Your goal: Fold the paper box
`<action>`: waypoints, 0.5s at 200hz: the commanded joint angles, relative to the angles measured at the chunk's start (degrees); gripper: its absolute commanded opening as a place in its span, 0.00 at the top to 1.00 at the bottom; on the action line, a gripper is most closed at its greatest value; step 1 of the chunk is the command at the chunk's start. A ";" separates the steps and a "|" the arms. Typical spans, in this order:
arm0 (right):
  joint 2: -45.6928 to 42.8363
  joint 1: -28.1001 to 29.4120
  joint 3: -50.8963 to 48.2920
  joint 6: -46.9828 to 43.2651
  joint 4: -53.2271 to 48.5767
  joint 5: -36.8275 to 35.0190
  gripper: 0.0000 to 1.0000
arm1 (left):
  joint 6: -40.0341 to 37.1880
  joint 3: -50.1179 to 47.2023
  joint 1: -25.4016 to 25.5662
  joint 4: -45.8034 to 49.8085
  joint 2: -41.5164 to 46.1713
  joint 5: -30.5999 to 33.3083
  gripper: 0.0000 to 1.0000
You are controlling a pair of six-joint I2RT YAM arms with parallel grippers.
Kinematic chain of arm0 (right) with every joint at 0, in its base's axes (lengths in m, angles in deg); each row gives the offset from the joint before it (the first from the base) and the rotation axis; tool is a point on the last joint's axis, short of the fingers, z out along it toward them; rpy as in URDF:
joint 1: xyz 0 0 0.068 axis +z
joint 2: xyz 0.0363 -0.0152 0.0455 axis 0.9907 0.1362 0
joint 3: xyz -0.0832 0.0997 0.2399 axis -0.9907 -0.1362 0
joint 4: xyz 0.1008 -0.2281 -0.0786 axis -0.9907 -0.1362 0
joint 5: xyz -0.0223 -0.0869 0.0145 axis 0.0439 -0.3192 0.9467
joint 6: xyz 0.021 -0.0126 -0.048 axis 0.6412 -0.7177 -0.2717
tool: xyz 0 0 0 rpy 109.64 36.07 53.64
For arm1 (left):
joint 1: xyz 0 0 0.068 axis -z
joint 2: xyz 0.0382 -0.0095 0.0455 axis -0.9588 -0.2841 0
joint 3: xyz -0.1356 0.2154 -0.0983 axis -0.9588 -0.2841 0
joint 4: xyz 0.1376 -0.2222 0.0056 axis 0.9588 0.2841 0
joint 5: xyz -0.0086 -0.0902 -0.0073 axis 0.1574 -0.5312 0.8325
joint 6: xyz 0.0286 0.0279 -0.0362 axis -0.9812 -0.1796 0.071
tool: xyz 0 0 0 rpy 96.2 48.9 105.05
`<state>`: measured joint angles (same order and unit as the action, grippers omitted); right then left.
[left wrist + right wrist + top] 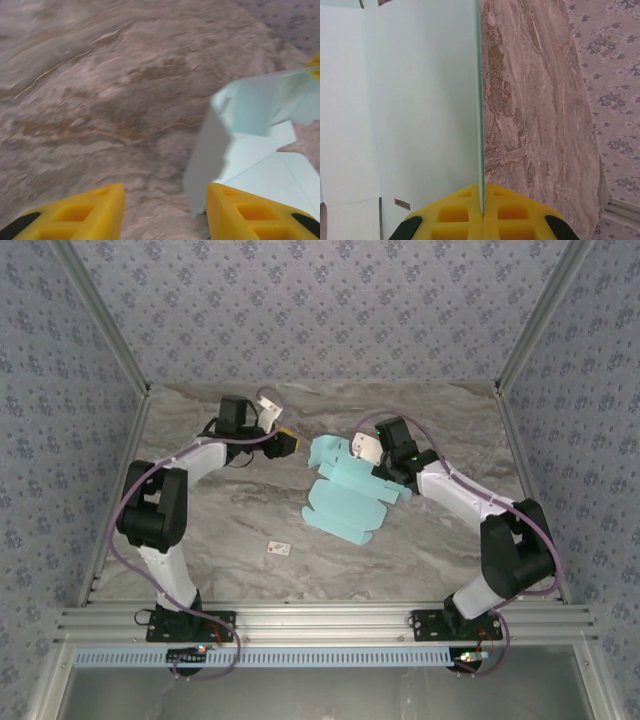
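The paper box (348,498) is a light mint die-cut card, partly folded, lying mid-table with one end raised. My right gripper (483,200) is shut on the thin edge of an upright panel (420,100); from above it sits at the card's far right corner (375,462). My left gripper (294,444) hovers just left of the card's far end. In the left wrist view it stands open (165,212), and a raised flap (207,155) hangs just inside its right finger (250,215), touching or nearly touching it. Nothing is pinched there.
A tiny white tag with a red mark (279,549) lies on the marble table (230,520) in front of the card. Patterned walls and metal posts close in the table at the back and sides. Both arms reach inward from the near rail (320,622).
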<state>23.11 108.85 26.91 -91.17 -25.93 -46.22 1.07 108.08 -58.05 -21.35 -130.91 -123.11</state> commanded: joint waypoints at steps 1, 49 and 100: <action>-1.46 0.43 -0.53 -1.02 1.68 -0.63 1.00 | 2.12 6.35 0.41 7.43 -5.71 4.72 0.53; -1.53 0.89 -0.71 -1.28 2.40 -1.34 1.00 | -1.25 15.20 4.25 14.20 -14.18 1.70 0.52; -2.02 3.74 -4.52 -6.51 10.17 -7.73 1.00 | -2.44 12.58 5.04 10.73 -14.17 -5.65 0.51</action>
<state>23.00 111.12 24.33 -94.12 -21.01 -50.01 0.22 121.17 -52.52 -10.40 -145.73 -124.29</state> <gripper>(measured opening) 0.065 0.489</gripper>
